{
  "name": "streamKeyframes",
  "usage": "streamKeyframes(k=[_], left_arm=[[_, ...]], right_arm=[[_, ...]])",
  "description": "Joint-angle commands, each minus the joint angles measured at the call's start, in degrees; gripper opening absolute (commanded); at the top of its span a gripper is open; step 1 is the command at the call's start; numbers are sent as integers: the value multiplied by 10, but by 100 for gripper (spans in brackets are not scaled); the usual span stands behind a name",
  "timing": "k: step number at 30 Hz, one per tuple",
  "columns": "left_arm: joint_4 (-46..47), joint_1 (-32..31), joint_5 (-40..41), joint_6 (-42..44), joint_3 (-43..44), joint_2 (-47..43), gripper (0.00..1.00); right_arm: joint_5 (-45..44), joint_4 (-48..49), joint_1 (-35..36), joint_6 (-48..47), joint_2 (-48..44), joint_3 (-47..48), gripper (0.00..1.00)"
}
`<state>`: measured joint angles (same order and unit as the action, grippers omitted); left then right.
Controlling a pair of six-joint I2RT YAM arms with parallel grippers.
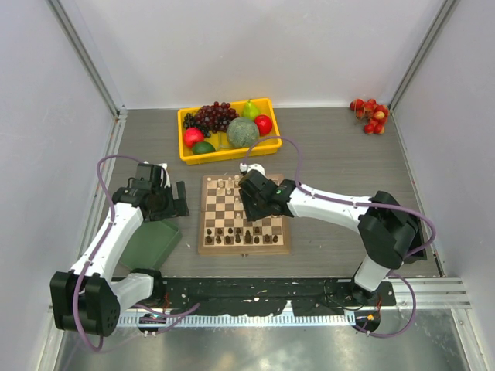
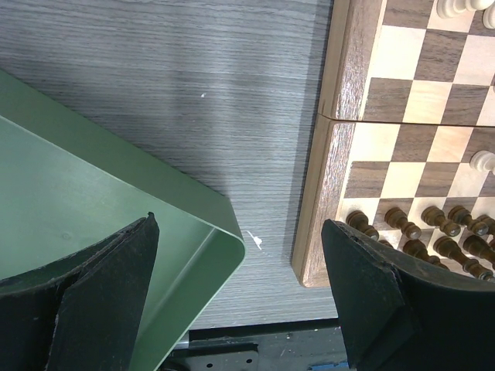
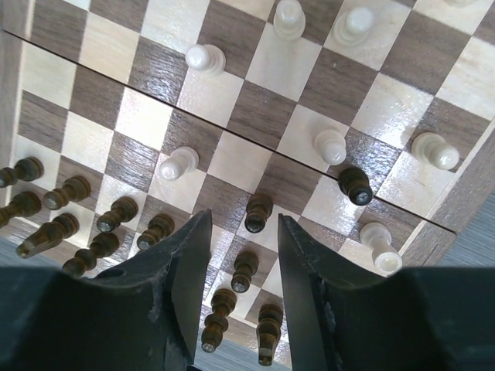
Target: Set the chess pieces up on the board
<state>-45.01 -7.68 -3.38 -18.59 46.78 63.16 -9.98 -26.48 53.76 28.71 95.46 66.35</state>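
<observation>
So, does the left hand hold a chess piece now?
No, the left hand is wide open above the table and a corner of the green tray, with nothing gripped in it.

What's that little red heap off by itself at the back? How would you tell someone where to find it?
Start at the chessboard in the middle of the table, then look to the table's far right corner. The cluster of small red fruits lies there on the bare tabletop. Unlike all the other fruit, it is outside the yellow tray.
</observation>
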Motion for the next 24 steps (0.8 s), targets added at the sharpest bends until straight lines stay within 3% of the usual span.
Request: streamKeyframes(k=[1, 16, 24], left_arm=[[16, 3, -12, 5, 9, -14, 93], [16, 3, -15, 4, 10, -8, 93], [16, 3, -16, 5, 11, -6, 93]], right_arm=[[4, -6, 0, 6, 17, 22, 44], [-3, -6, 0, 1, 39, 31, 33], [-13, -6, 0, -1, 20, 26, 14]])
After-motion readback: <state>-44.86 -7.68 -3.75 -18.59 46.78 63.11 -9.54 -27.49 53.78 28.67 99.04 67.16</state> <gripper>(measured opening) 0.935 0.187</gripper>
